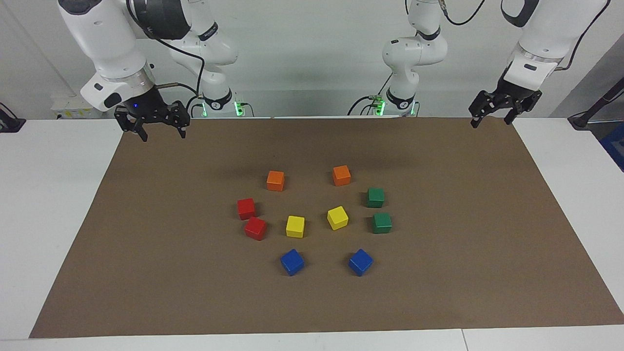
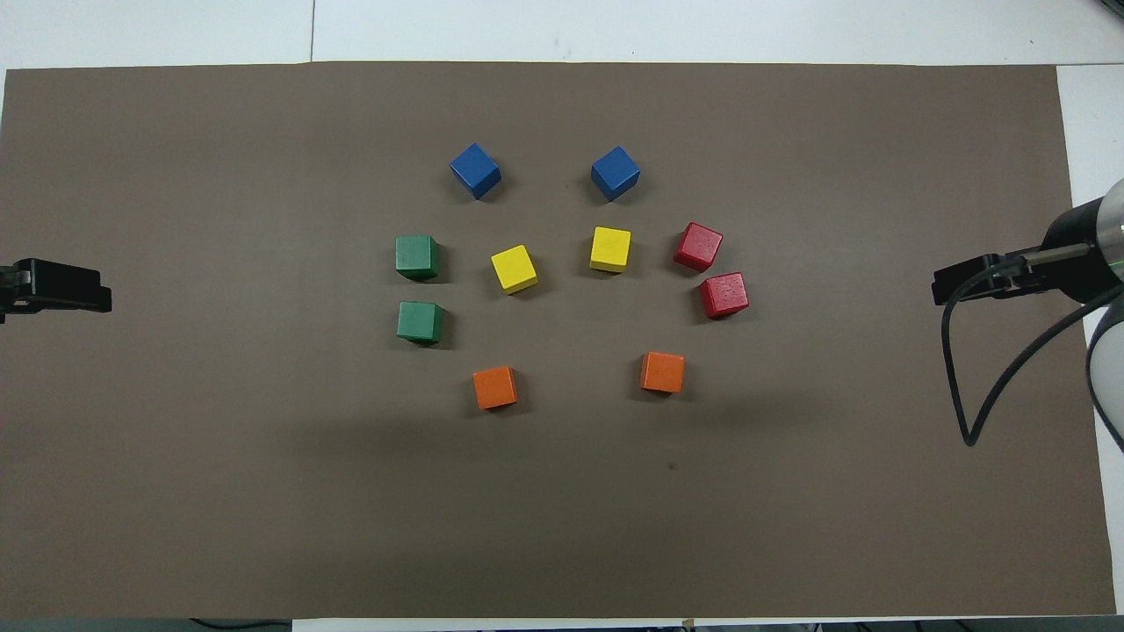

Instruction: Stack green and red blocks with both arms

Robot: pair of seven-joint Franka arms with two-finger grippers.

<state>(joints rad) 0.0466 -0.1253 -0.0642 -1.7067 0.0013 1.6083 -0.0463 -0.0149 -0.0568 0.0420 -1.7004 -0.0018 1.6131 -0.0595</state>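
Note:
Two dark green blocks (image 1: 375,197) (image 1: 381,223) lie side by side on the brown mat, toward the left arm's end; they also show in the overhead view (image 2: 419,321) (image 2: 416,256). Two red blocks (image 1: 246,208) (image 1: 255,228) lie close together toward the right arm's end, also in the overhead view (image 2: 724,295) (image 2: 698,246). My left gripper (image 1: 491,121) (image 2: 61,288) hangs open and empty over the middle of the mat's edge at its own end. My right gripper (image 1: 163,134) (image 2: 975,279) hangs open and empty over the middle of the mat's edge at its end. Both arms wait, well away from the blocks.
Two orange cubes (image 1: 275,180) (image 1: 341,175) lie nearest the robots, two yellow cubes (image 1: 295,226) (image 1: 337,217) in the middle, two blue cubes (image 1: 292,262) (image 1: 360,262) farthest. The brown mat (image 1: 438,292) covers the white table (image 1: 48,195).

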